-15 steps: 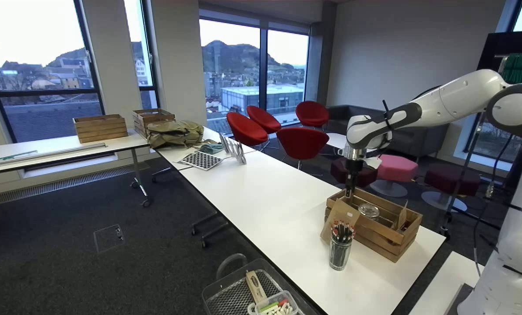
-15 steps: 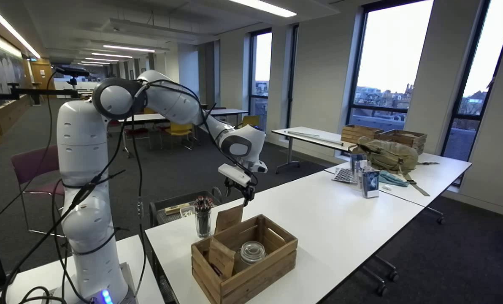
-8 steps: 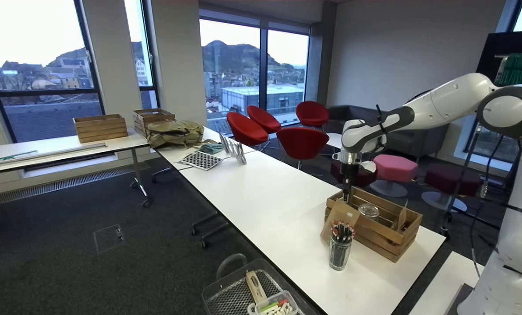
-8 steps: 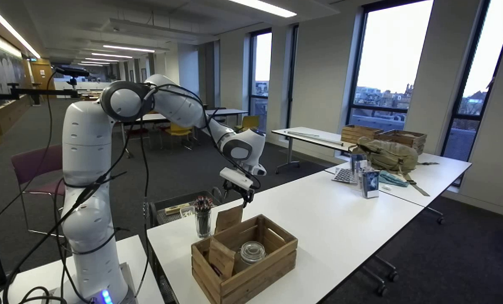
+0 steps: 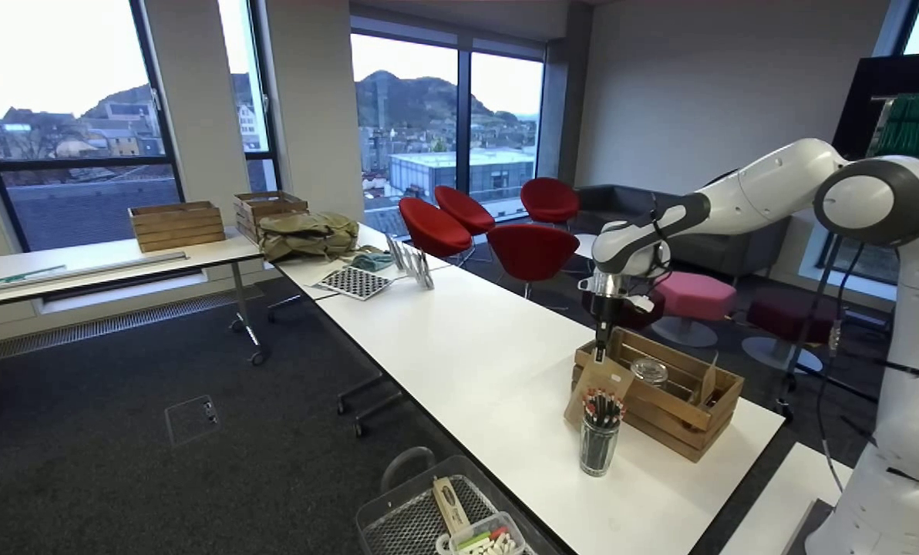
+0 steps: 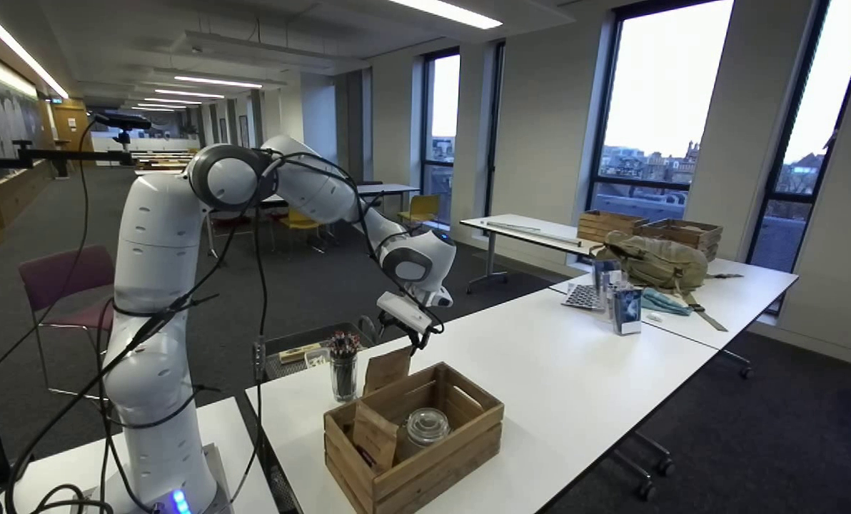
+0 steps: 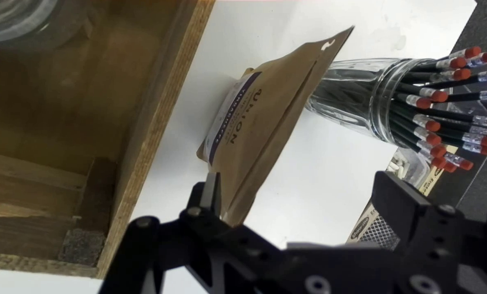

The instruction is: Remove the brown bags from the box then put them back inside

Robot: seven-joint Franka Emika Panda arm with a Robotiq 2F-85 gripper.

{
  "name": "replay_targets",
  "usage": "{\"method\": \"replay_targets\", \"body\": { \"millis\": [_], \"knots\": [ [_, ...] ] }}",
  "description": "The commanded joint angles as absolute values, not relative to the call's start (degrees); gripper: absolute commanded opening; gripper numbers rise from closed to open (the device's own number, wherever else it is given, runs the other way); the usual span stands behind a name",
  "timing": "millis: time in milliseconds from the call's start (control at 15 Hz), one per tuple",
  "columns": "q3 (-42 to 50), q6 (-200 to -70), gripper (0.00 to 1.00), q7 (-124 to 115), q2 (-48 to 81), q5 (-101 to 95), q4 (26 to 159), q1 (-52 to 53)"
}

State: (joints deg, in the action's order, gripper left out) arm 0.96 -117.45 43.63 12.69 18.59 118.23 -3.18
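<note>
A brown bag (image 5: 600, 378) with a printed label stands upright, leaning slightly, on the table just outside the wooden box (image 5: 671, 422). It also shows in an exterior view (image 6: 388, 370) and in the wrist view (image 7: 268, 110). Another brown bag (image 6: 375, 435) stands inside the box (image 6: 443, 475) at its end nearer the robot base, beside a glass jar (image 6: 427, 427). My gripper (image 7: 296, 192) is open and empty, at the top end of the outside bag. In the wrist view one finger overlaps that bag's edge; the other is well apart from it. Contact cannot be told.
A glass of red-tipped pencils (image 7: 362, 98) stands close beside the outside bag. A mesh tray (image 5: 421, 516) with an eraser and chalk sits beside the table edge. Card stands (image 6: 625, 310) and a backpack (image 6: 654, 260) lie farther along the table.
My gripper has moved lower and closer to the top of the outside bag, coming off the box's far end. The bags, box and pencil glass have not moved.
</note>
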Motion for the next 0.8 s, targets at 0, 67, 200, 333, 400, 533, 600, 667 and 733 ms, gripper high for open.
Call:
{"method": "replay_targets", "body": {
  "millis": [0,67,200,333,400,533,600,667,733],
  "knots": [
    [0.0,-115.8,1.0,46.9,14.4,19.9,116.0,-5.4],
    [0.1,-115.8,1.0,46.9,14.6,19.9,116.0,-5.6],
    [0.1,-115.7,0.75,46.6,15.1,19.8,115.8,-6.0],
    [0.1,-115.7,0.68,46.4,15.4,19.7,115.7,-6.4],
    [0.1,-115.6,0.6,46.4,15.4,19.7,115.7,-6.6],
    [0.1,-115.6,0.43,46.3,15.5,19.6,115.6,-6.8],
    [0.1,-115.5,0.36,46.3,15.5,19.7,115.6,-7.0],
    [0.1,-115.5,0.29,46.3,15.5,19.7,115.6,-7.1],
    [0.1,-115.5,0.2,46.3,15.5,19.6,115.6,-7.1]
  ]
}}
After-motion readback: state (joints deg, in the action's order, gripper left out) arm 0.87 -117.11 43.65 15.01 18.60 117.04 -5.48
